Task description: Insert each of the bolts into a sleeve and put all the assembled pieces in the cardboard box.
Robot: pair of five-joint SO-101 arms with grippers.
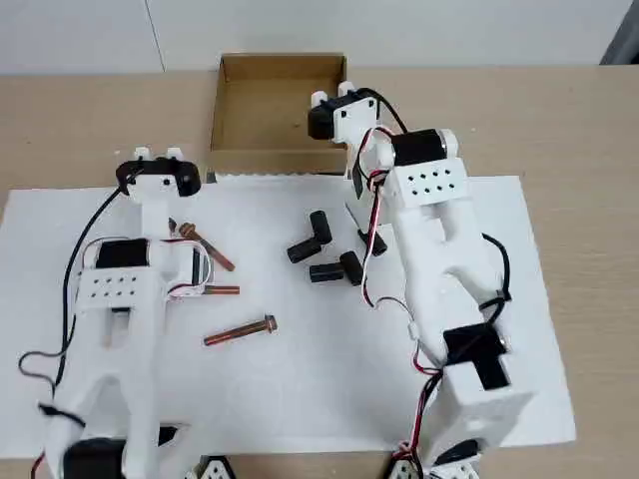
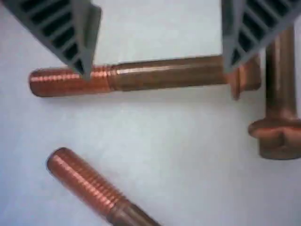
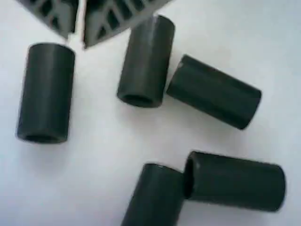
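Jaws on the left arm stand wide apart, one tip over each end of a copper bolt [image 2: 164,73] lying flat. A second bolt [image 2: 280,94] and a third bolt [image 2: 89,183] lie just beside it. The right arm's jaws are all but together, gripping nothing, above five black sleeves [image 3: 146,61] on white paper [image 1: 300,389]. Farther out past the sleeves, the cardboard box [image 1: 240,100] sits on the worktop [image 1: 80,110].

A white paper sheet [image 1: 300,389] lies flat on the light wooden bench [image 1: 579,120]. Bare wood borders the sheet's far edge, with a pale wall [image 1: 419,30] beyond.
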